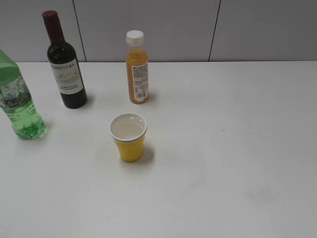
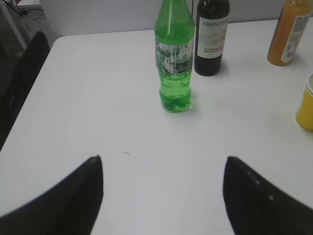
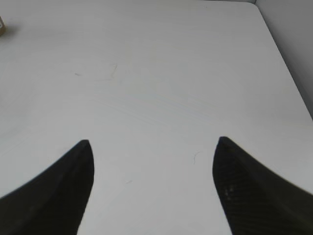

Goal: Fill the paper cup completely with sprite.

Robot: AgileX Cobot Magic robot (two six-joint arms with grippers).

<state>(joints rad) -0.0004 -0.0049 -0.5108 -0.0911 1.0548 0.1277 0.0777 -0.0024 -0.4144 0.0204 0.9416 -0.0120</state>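
Note:
The yellow paper cup (image 1: 129,137) stands upright mid-table, white inside; I cannot tell whether it holds liquid. Its edge shows at the right of the left wrist view (image 2: 306,104). The green sprite bottle (image 1: 17,104) stands at the far left, with clear fizzy liquid in its lower part. It stands ahead of my left gripper in the left wrist view (image 2: 174,58). My left gripper (image 2: 163,159) is open and empty, well short of the bottle. My right gripper (image 3: 153,142) is open and empty over bare table. Neither gripper shows in the exterior view.
A dark wine bottle (image 1: 65,64) stands behind the sprite bottle, and an orange juice bottle (image 1: 136,69) stands behind the cup. Both show in the left wrist view, wine bottle (image 2: 211,36) and juice bottle (image 2: 289,32). The white table (image 1: 233,148) ends at a grey wall.

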